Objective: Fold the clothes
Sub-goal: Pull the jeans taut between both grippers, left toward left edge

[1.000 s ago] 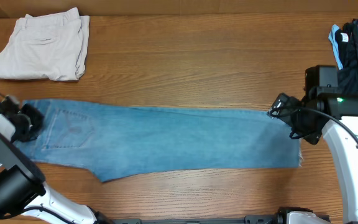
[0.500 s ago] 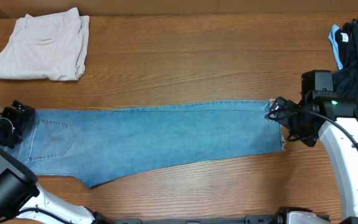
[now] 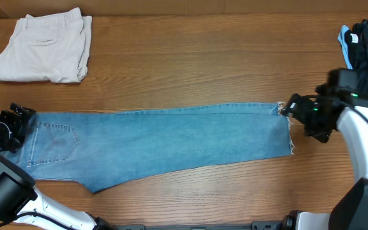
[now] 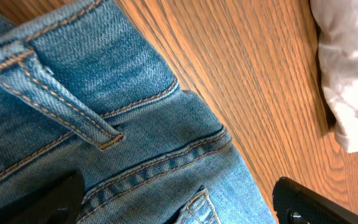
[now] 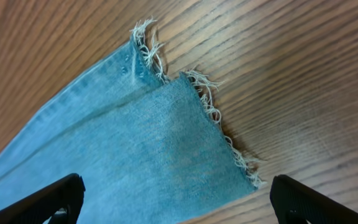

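The clothes, light blue jeans (image 3: 158, 140), lie flat across the table with one leg folded over the other, waistband at the left and frayed cuffs (image 5: 210, 106) at the right. My left gripper (image 3: 8, 121) hovers open over the waistband; a belt loop and stitched denim (image 4: 104, 124) fill its view, with the gripper (image 4: 179, 208) straddling the fabric and gripping nothing. At the cuff end my right gripper (image 3: 296, 108) is open, just beyond the hem. In its own view the right gripper (image 5: 176, 205) spans the cuff corner of the jeans (image 5: 135, 155) with nothing pinched.
Folded cream-beige trousers (image 3: 43, 48) lie at the back left, their edge visible in the left wrist view (image 4: 347, 68). A black garment with white lettering (image 3: 366, 45) sits at the back right, close behind the right arm.
The jeans slid slightly left. My left gripper let go of the waistband and opened. The right arm came down a little, near the cuffs.
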